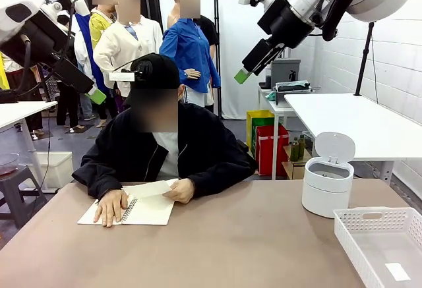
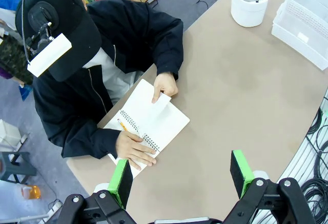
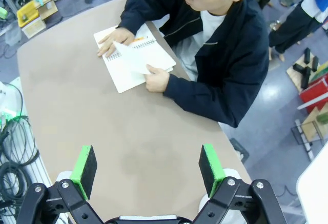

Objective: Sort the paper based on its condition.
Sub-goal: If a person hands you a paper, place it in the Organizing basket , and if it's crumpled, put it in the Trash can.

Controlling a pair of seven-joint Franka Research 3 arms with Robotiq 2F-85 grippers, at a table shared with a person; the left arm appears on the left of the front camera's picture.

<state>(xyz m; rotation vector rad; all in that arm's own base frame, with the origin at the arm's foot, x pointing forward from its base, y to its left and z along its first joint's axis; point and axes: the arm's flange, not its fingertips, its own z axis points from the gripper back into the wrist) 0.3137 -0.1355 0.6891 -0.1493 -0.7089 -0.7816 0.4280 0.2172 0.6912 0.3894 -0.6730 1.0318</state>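
We see both arms held high over the worktop (image 1: 250, 242), well apart from the person. We judge they wait up there to leave the surface free while a piece is made ready. The left jaws stand wide open with nothing between the green pads, and the right jaws likewise gape fully and hold nothing.

The paper (image 1: 153, 188) is a single white sheet lifted off the notebook (image 1: 148, 210) at the far edge, pinched by one hand (image 1: 181, 190). The other hand (image 1: 112, 207) presses flat on the spiral side, apparently to steady the book so the page comes away cleanly. Whether it is torn free we cannot tell.

On the robot's right stand a round bin (image 1: 326, 192), lid up, and just beside it a white basket (image 1: 369, 217). We take these for the two destinations, placed within the right arm's reach. Sorting has not begun.
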